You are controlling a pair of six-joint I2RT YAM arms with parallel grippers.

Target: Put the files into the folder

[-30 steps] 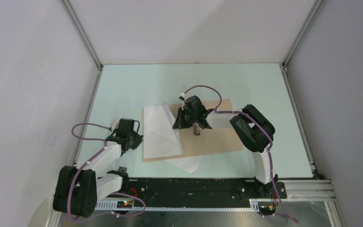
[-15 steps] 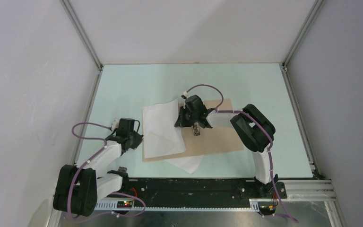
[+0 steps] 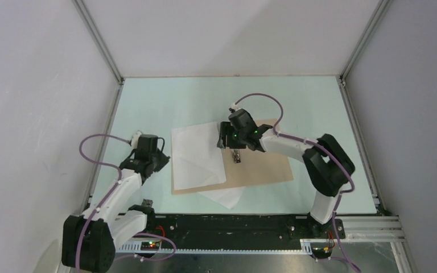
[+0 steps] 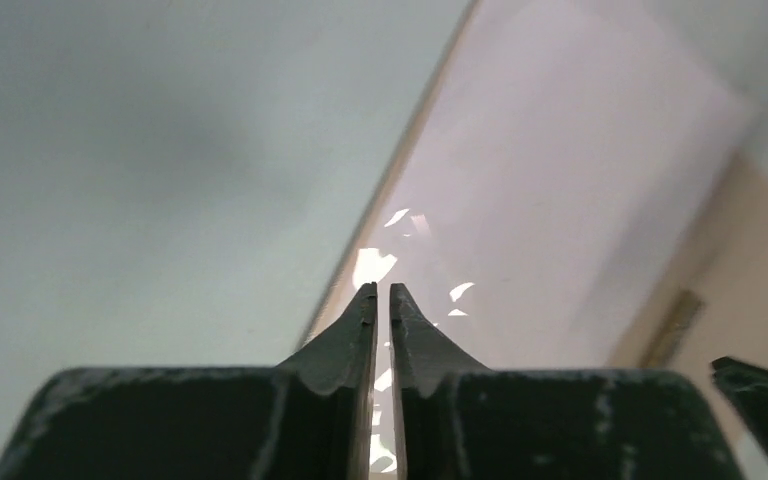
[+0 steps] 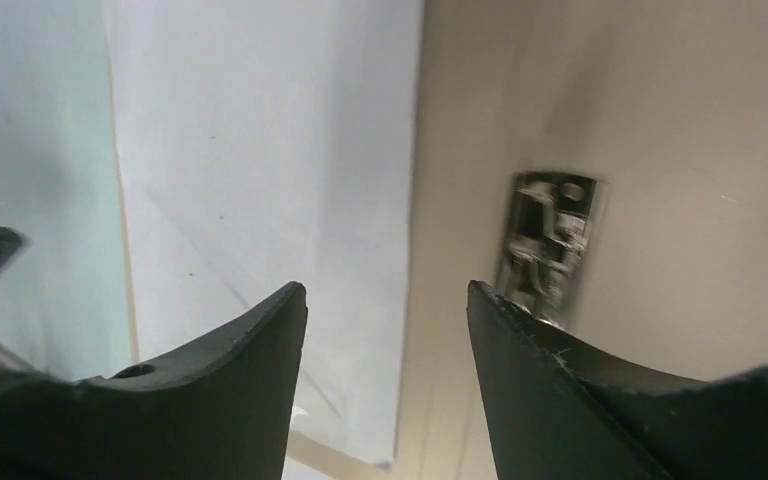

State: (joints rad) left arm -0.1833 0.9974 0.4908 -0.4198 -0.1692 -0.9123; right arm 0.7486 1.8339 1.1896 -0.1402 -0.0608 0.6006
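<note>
- At mid-table (image 3: 318, 102) lay the folder (image 3: 262, 165), flat, w/ metal clip (image 3: 236, 155) near its middle.
- the files (image 3: 196, 156): white sheets covering folder's 9 o'clock half, overhanging its 6 o'clock edge.
- R gripper (image 5: 385, 290) hung over sheet edge beside clip, jaws spread wide, nothing btwn.
- L gripper (image 4: 381, 290) at folder's 9 o'clock edge, fingers pressed nearly together, gripping nothing.

Overhead, two close wrists; shared folder (image 3: 262, 165)

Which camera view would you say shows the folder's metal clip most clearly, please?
The right wrist view: the metal clip sits close up on the folder, its parts discernible. The top external view shows only a small speck; the left wrist view, a blurred sliver.
</note>
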